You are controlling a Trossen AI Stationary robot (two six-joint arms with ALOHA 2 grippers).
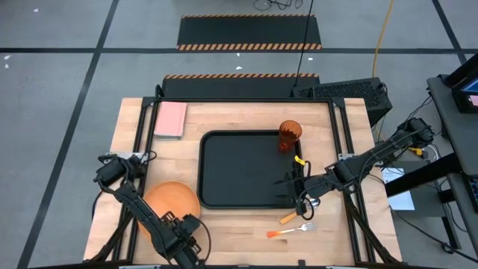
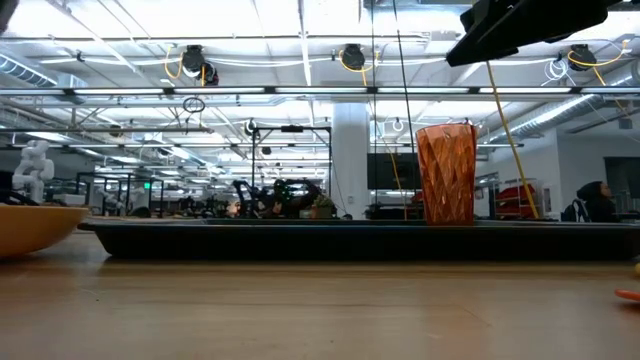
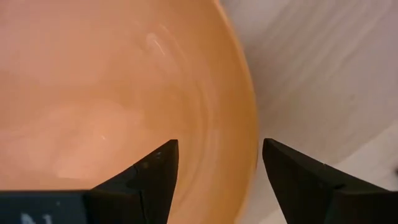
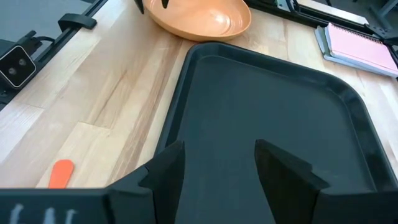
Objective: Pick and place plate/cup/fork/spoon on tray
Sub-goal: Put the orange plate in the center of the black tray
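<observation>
The orange plate (image 1: 170, 200) lies on the table at the near left, beside the black tray (image 1: 239, 168). My left gripper (image 3: 217, 149) is open low over the plate's near right rim (image 3: 247, 143), one finger over the plate's inside and one outside it. I see no touch. My right gripper (image 4: 219, 149) is open and empty above the tray's near right part (image 4: 273, 93). The cup (image 1: 290, 136) stands upright in the tray's far right corner and also shows in the low view (image 2: 447, 172). The fork (image 1: 291, 230) and the spoon's handle (image 1: 288, 218) lie on the table near the tray's near right corner. My right arm partly hides the spoon's bowl.
A pink pad (image 1: 171, 119) lies at the table's far left, beyond the tray. Bare wood (image 1: 246, 239) runs along the near edge between the plate and the fork. The tray's middle (image 1: 235, 161) holds nothing.
</observation>
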